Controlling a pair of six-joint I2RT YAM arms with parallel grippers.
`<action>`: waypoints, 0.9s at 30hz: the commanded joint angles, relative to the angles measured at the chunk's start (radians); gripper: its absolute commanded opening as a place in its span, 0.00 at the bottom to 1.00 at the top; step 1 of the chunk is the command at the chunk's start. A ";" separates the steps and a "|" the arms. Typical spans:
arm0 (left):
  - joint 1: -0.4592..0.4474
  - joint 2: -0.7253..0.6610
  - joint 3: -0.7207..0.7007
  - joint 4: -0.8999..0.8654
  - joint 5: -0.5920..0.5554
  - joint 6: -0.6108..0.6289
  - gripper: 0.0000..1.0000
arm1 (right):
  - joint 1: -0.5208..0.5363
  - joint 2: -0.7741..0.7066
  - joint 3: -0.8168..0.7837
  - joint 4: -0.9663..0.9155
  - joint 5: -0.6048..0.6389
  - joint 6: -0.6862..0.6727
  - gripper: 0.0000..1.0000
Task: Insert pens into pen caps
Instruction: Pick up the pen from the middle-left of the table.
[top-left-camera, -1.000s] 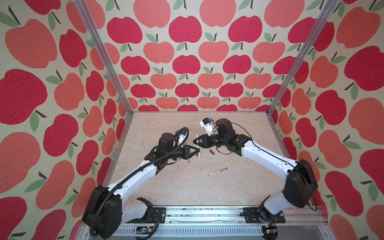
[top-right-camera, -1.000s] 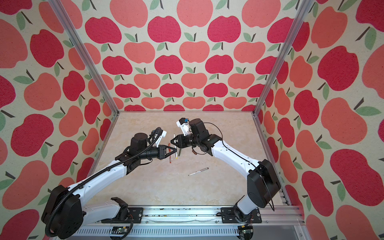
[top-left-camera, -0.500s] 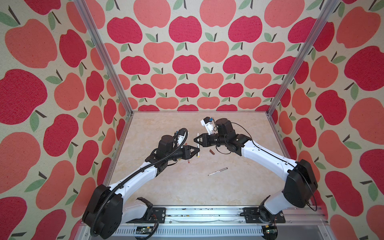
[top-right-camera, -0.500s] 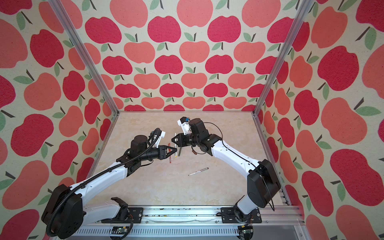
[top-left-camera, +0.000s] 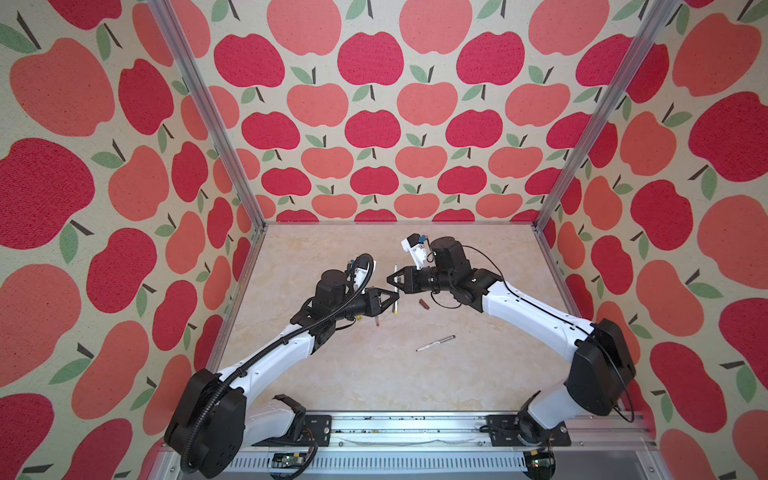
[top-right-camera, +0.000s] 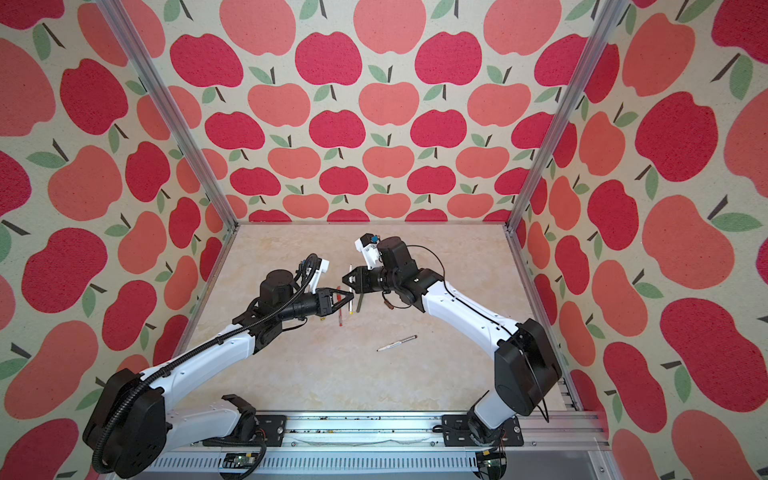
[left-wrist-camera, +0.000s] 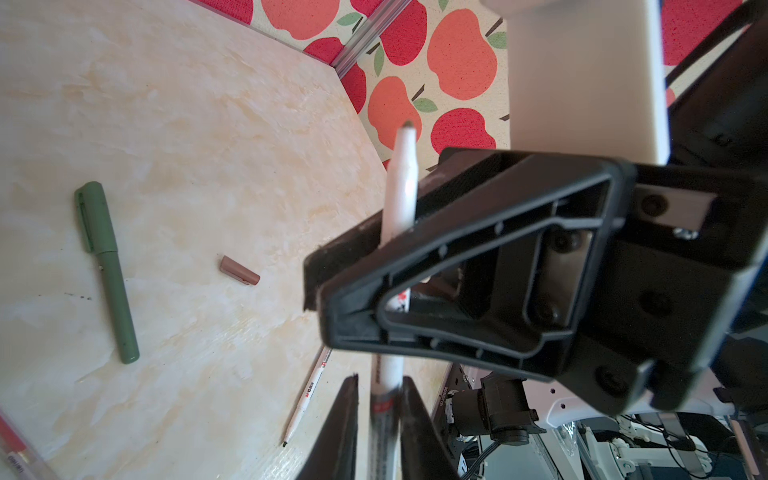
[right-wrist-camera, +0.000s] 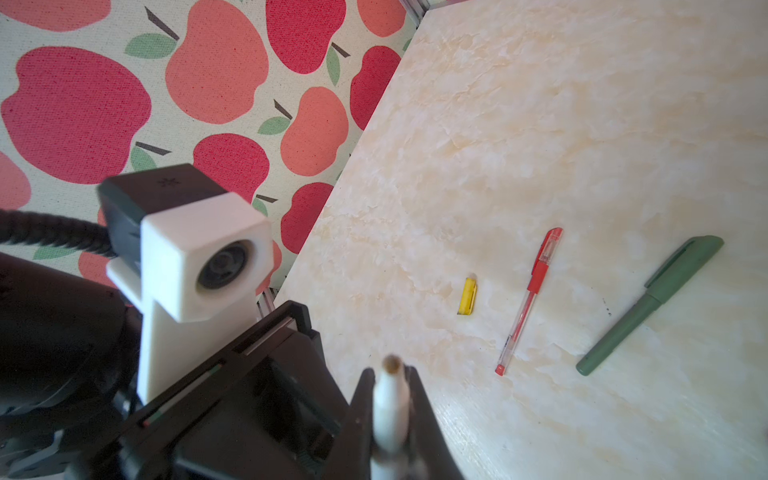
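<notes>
- Both top views show the left gripper (top-left-camera: 394, 296) and right gripper (top-left-camera: 390, 279) tip to tip over the middle of the table (top-left-camera: 332, 374), sharing the white brown-tipped pen (top-left-camera: 395, 270).
- Place the maroon-brown cap (top-left-camera: 424, 304) on the table just beside the right gripper, and a second white pen (top-left-camera: 435, 343) lying well apart toward the near edge.
- In a top view, picks out the green pen (top-right-camera: 358, 302) and red pen (top-right-camera: 340, 318) lying side by side beneath the meeting grippers, both partly hidden.
- Left wrist view adds what the overhead angle cannot: shows the shared pen held off the surface, with the right gripper pressed onto its upper barrel below the brown tip.
- Frames the left gripper's own fingers (left-wrist-camera: 347, 415) flanking the lower barrel, but leaves unclear whether they pinch or merely bracket it.
- Right wrist view confirms the right gripper clamped on the pen just under its tip.
- Fully reveals the yellow cap (right-wrist-camera: 469, 296) on the table just beside the red pen, with the green pen beyond, both pens capped.
- Catches the left arm's wrist camera (right-wrist-camera: 208, 266) close by.
</notes>
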 joint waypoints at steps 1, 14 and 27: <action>0.002 0.007 -0.003 0.024 -0.016 0.003 0.14 | 0.008 -0.022 -0.007 0.030 -0.011 0.005 0.09; 0.027 -0.008 -0.031 0.011 -0.022 -0.002 0.00 | 0.000 -0.071 0.016 0.027 0.019 -0.017 0.60; 0.157 -0.408 0.061 -0.564 -0.268 0.255 0.00 | -0.038 -0.181 -0.002 -0.126 0.168 -0.077 0.61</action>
